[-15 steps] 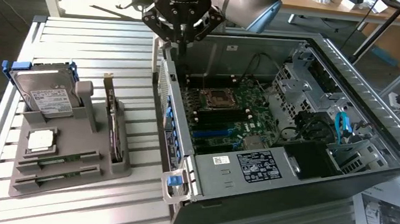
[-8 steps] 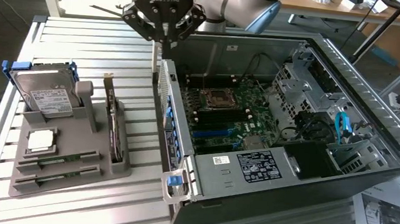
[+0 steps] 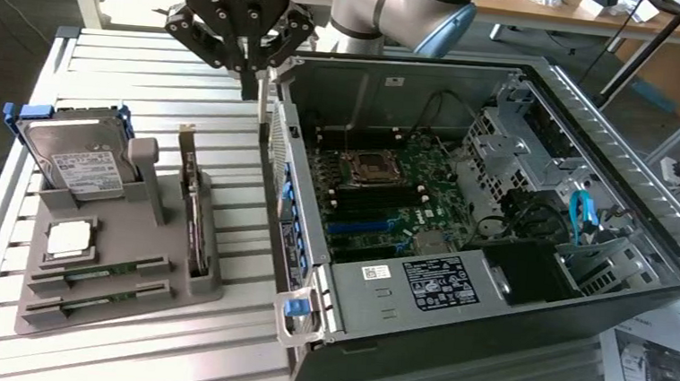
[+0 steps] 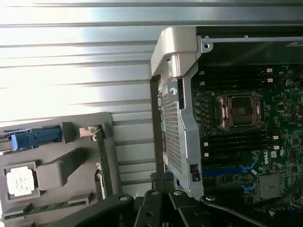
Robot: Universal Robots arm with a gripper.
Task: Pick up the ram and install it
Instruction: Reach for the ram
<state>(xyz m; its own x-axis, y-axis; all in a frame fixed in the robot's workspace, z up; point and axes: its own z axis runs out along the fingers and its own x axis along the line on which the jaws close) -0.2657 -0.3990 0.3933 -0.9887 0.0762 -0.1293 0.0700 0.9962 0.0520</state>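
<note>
Plainly, the ram (image 3: 100,273) stood on its long edge in a slot at the near end of the grey holder (image 3: 38,315), with a second stick (image 3: 95,297) just nearer, both seated so their long edges could be pinched from above. Farther along the holder sat the processor chip (image 3: 70,239), the hard drive (image 3: 73,158) propped upright, and the expansion card (image 3: 189,207) standing on edge. The holder rested on the slatted table (image 3: 144,78), at the exterior view's left of the open computer case (image 3: 425,354), whose motherboard (image 3: 400,195) faced up; its dark memory slots (image 4: 236,142) looked unfilled. The claw (image 3: 254,90) hung over the case's far left corner, well apart from the ram, fingers drawn together and apparently gripping nothing.
</note>
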